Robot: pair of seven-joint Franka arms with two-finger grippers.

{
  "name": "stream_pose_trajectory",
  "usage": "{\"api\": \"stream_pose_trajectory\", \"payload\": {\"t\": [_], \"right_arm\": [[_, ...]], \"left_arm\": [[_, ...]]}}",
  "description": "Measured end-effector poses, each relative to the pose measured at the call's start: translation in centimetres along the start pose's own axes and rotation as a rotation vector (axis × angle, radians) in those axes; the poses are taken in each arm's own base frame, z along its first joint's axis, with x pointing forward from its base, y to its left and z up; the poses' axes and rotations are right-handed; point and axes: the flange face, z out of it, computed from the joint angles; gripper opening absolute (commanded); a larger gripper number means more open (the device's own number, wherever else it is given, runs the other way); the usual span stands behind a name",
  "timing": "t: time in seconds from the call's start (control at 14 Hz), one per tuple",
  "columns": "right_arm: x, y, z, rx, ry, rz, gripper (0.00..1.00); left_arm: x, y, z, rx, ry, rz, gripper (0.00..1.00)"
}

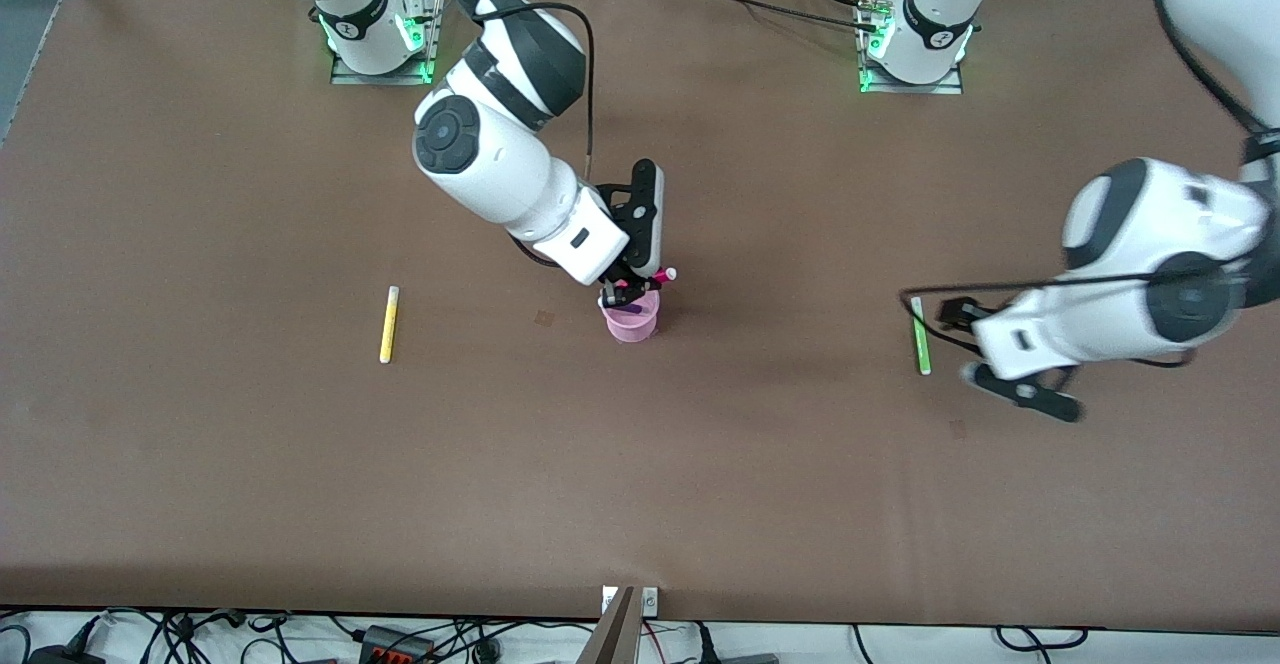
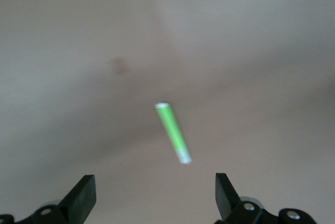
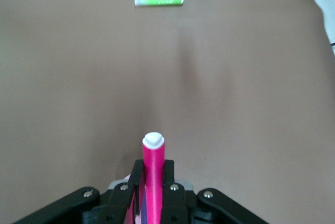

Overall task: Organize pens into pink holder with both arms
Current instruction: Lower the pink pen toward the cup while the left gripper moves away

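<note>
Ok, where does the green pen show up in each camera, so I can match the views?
Front view: the green pen lies flat on the table toward the left arm's end, beside the open left gripper.
Left wrist view: it lies on the table just ahead of the left gripper's fingers.
Right wrist view: it lies on the table, well past the magenta pen clamped in the right gripper.
Shared landmark: the green pen's white ends.

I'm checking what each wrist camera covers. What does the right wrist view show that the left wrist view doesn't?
Only the right wrist view shows the magenta pen clamped in the shut right gripper, with a bit of the pink holder beneath. Only the left wrist view shows the open left gripper, its fingers spread wide and empty. Both show the green pen lying on the brown table.
</note>
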Motion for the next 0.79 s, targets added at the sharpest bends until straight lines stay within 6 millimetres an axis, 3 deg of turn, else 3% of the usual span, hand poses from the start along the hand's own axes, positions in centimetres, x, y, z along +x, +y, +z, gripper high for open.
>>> {"api": "stream_pose_trajectory", "payload": {"t": [0.14, 0.36, 0.79], "right_arm": [[0.1, -0.3, 1.4, 0.001, -0.007, -0.021, 0.0], [0.4, -0.3, 2.5, -0.027, 0.023, -0.03, 0.0], [1.0, -1.2, 6.3, -0.044, 0.068, -0.035, 0.0]], "left_arm": [[-0.2, -3.4, -1.5, 0.012, 0.035, -0.06, 1.0], [-0.5, -5.4, -5.2, 0.021, 0.085, -0.109, 1.0], [-2.7, -3.0, -11.4, 0.057, 0.095, -0.231, 1.0]]}}
